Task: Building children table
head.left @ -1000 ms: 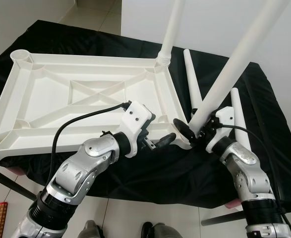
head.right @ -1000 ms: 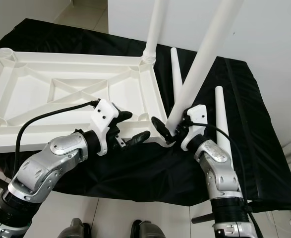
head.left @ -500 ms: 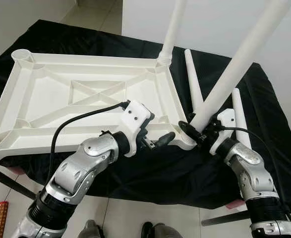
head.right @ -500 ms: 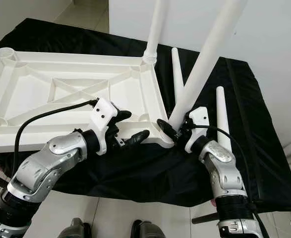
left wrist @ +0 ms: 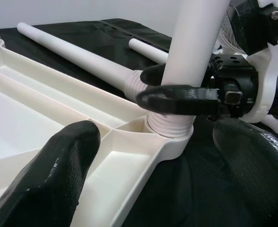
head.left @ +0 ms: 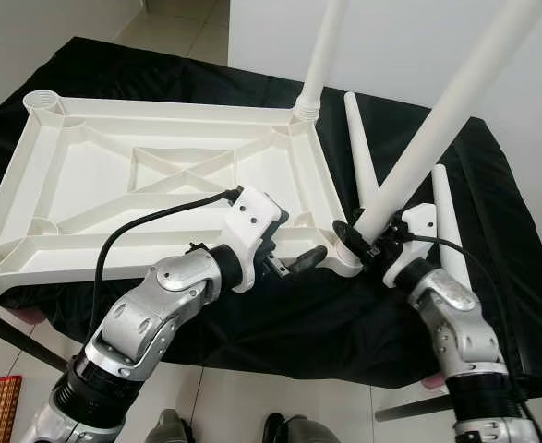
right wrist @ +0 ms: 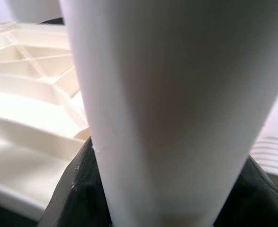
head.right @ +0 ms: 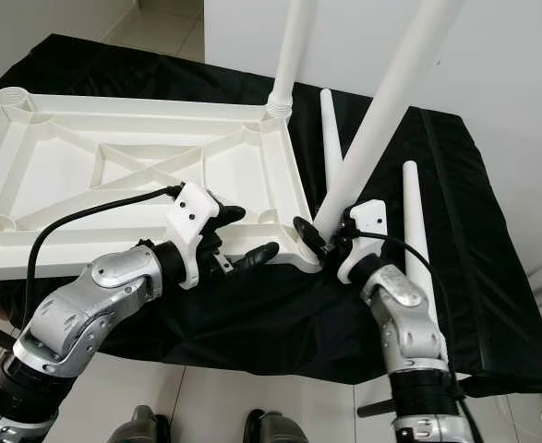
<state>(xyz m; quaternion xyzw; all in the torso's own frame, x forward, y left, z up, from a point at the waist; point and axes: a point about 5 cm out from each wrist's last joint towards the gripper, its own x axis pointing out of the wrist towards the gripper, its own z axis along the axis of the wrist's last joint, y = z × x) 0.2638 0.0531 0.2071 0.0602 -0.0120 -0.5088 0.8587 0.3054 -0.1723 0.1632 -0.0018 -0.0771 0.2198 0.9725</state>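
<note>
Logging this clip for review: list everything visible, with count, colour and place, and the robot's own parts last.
Tabletop: 1, white, upside down on the black cloth.
Mounted leg: 1, white, upright in the far right corner socket.
Held leg: 1, white, tilted, threaded end at the near right corner socket.
Loose legs: 2, white, lying on the cloth right of the tabletop.
Black cloth: 1, covering the work surface.
Left gripper: open, at the tabletop's near edge.
Right gripper: shut on the held leg.
</note>
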